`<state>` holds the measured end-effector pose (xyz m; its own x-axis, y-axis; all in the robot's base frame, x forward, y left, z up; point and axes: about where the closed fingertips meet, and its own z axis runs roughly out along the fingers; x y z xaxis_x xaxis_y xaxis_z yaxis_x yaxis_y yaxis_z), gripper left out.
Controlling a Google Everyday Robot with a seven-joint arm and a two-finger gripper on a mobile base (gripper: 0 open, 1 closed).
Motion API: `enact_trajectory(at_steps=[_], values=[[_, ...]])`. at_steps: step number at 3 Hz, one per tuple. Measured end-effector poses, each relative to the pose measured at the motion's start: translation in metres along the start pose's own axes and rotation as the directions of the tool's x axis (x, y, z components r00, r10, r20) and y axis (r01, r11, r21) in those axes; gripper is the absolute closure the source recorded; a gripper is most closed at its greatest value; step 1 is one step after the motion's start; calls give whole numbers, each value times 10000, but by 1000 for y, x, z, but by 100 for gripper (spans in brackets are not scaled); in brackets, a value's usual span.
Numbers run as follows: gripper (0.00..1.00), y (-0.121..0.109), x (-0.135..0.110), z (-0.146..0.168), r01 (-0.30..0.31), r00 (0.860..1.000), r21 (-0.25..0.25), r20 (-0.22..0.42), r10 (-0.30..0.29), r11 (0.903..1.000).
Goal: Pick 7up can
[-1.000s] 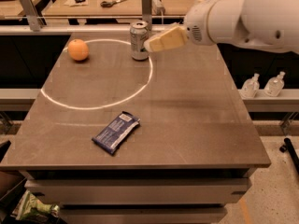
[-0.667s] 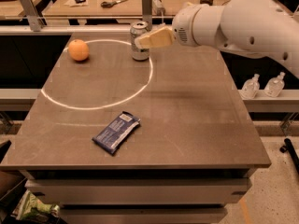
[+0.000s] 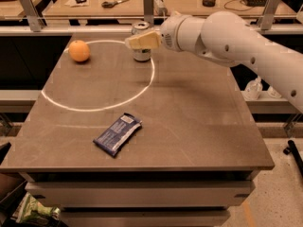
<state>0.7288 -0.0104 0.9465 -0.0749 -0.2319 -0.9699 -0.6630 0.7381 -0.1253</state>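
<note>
The white ring (image 3: 94, 109) marked on the brown surface (image 3: 199, 122) serves as the reference here. The 7up can (image 3: 141, 55) stands upright on the ring's far right arc, at the back of the surface. Its silver top and the lower part of its pale body are visible.

The pincer (image 3: 137, 40) is in the air on the near side of the can, about level with the can's top. One tan part of it lies across the front of the can and covers the can's midsection. Whether the pincer is wide, narrow or already clamped on the can cannot be told, because the far side of the can is hidden. The bulky white arm (image 3: 227, 37) reaches in from the right, from outside the ring, and hangs above the surface without touching it.

An orange (image 3: 79, 50) sits on the ring's far left arc, well apart from the can. A flat blue snack packet (image 3: 117, 134) lies just outside the ring's near arc, turned diagonally. Past the ring's far side, on a lighter wooden bench, lies a pair of scissors (image 3: 115, 3).
</note>
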Motion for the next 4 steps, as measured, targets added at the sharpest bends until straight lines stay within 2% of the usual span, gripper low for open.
enact_trajectory(at_steps=[3, 4], values=[[0, 7, 23, 56, -1003, 9935, -522, 495, 1028, 9936], [18, 16, 31, 68, -1215, 9893, -646, 729, 1261, 9905]])
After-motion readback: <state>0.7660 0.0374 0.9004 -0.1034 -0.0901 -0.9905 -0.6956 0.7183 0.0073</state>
